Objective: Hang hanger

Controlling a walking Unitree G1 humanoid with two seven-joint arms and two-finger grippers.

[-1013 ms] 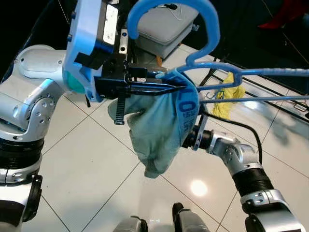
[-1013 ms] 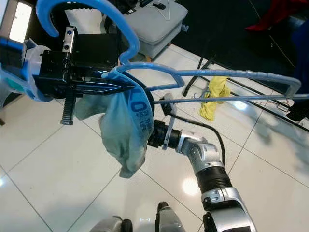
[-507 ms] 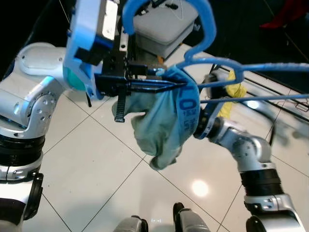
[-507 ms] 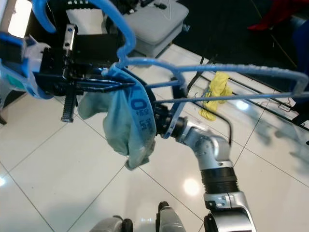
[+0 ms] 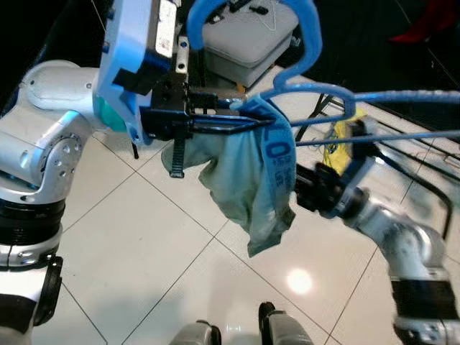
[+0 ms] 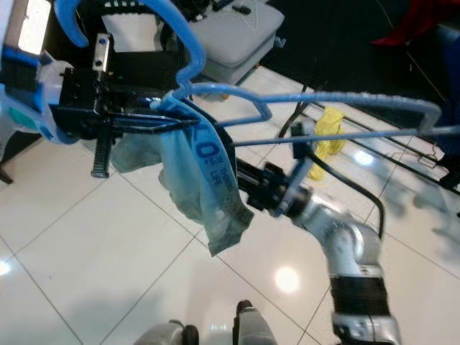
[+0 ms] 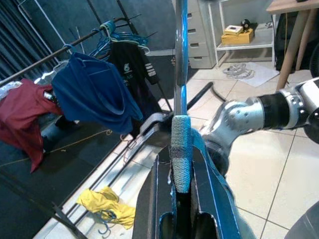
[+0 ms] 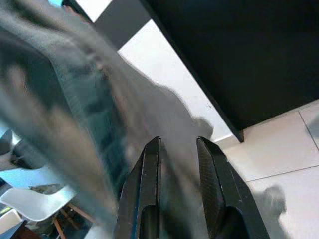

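My left gripper (image 5: 267,123) is raised in front of me, shut on the blue hanger (image 5: 313,43) just below its hook. In the left wrist view the hanger's wrapped bar (image 7: 180,144) runs between the black fingers. A pale green garment (image 5: 244,180) with blue print is draped over the hanger and hangs down. From the right, my right gripper (image 5: 302,188) reaches into the garment's right edge. Seen from the right wrist, its fingers (image 8: 149,164) stand a little apart, with blurred green cloth (image 8: 75,109) right in front of them.
A grey padded stool (image 5: 244,36) stands behind the hanger. A yellow cloth (image 5: 336,147) lies on the white tiles by the black base of a clothes rack (image 6: 402,154). The left wrist view shows a rail with blue (image 7: 94,92) and red clothes (image 7: 25,114).
My right arm has swung up and to the right, now blurred. The garment's lower end has shifted right with it. The left gripper and hanger have stayed nearly still.
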